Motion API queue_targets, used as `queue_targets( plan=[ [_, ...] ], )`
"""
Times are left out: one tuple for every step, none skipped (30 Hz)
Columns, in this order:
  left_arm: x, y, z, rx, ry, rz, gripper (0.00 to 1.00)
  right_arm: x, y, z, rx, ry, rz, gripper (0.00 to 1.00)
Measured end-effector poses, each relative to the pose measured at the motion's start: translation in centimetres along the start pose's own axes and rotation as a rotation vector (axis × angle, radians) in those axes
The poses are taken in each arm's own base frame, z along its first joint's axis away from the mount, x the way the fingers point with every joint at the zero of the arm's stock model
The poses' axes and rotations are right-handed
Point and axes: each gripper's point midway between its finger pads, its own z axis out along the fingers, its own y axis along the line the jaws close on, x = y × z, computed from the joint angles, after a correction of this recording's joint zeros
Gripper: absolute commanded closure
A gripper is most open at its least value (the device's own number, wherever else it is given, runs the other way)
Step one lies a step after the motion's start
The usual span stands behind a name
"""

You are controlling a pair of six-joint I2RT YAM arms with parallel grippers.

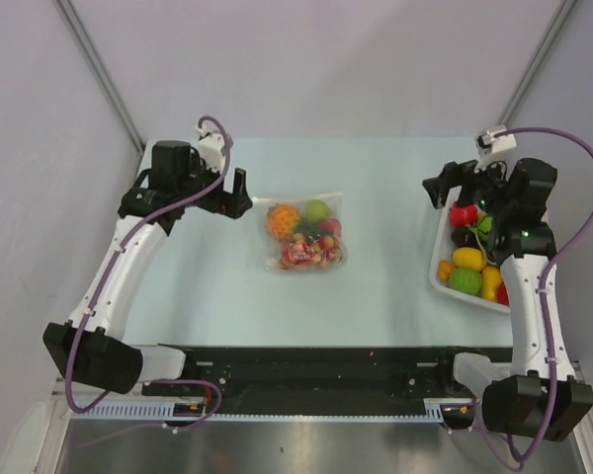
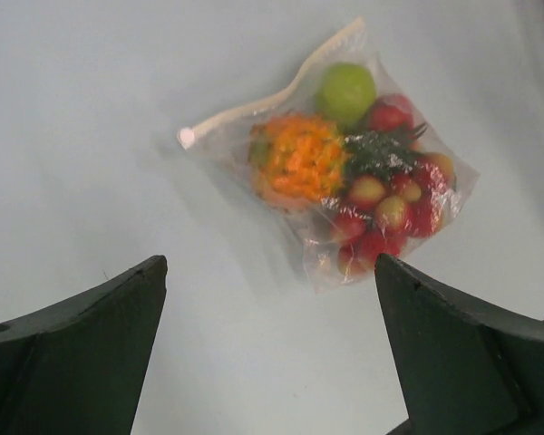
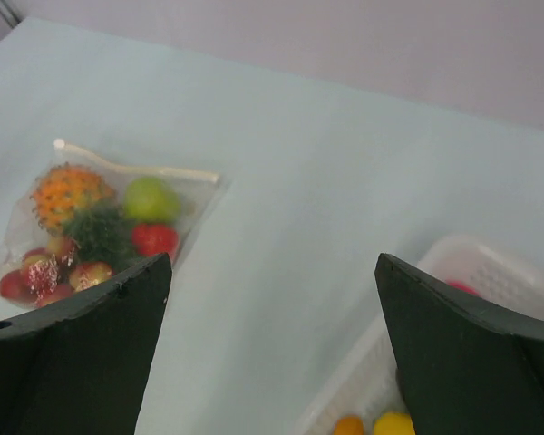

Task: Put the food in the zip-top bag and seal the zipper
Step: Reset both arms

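At upper left of the top view, we note the left gripper [image 1: 239,193], jaws wide, empty, just left of the bag [image 1: 274,259]. Centre: bag flat on the table [image 1: 376,286], food [image 1: 284,219] inside, zipper [image 2: 272,95] along its upper edge. Right: right gripper [image 1: 441,190], jaws wide, empty, at the tray's [image 1: 436,269] upper end.

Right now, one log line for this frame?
bag: filled, lying flat | left gripper: open, empty | right gripper: open, empty, near tray
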Motion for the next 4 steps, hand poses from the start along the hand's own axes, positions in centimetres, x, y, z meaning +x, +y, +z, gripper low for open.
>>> queue_targets(
  plan=[
    [1.2, 0.2, 0.2, -0.003, 0.025, -0.014, 0.0, 0.9, -0.7, -0.5, 0.016, 0.032, 0.039, 0.0],
    [2.3, 0.4, 0.3, -0.008, 0.05, -0.031, 0.0, 1.8, -1.4, -1.0, 0.035, 0.06, 0.074, 0.0],
    [3.3, 0.7, 0.4, -0.014, 0.076, -0.049, 0.0, 2.5, -1.9, -1.5, 0.049, 0.084, 0.109, 0.0],
    [3.9, 1.0, 0.4, -0.021, 0.095, -0.062, 0.01, 3.0, -2.3, -1.8, 0.058, 0.1, 0.137, 0.0]
  ],
)
